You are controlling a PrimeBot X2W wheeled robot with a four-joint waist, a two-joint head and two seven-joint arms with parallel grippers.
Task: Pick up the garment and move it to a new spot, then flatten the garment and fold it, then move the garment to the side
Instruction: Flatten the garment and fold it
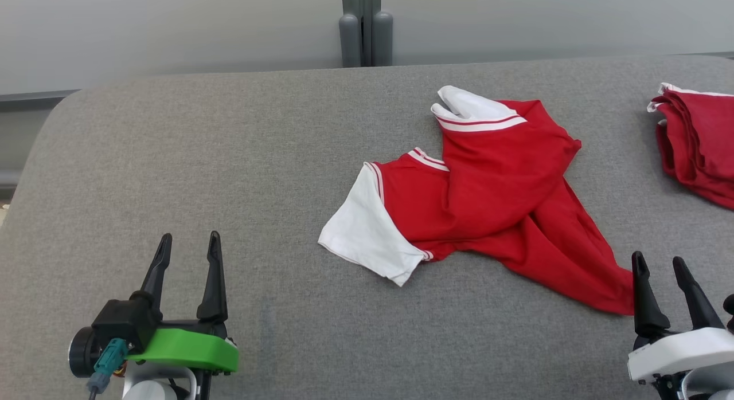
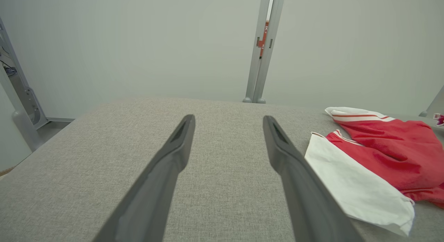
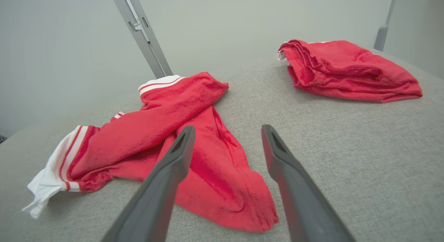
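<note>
The garment is a red shirt with white sleeves and striped trim, lying crumpled in the middle of the grey table; it also appears as the shirt at the right of the left wrist view and the shirt under the right wrist view. My right gripper stands open at the lower right, just beside the shirt's lower corner, holding nothing; its left finger hangs over the red cloth. My left gripper is open at the lower left, well clear of the shirt.
A second red garment lies folded in a heap at the table's right edge, seen as the pile in the right wrist view. A grey post stands behind the padded grey table.
</note>
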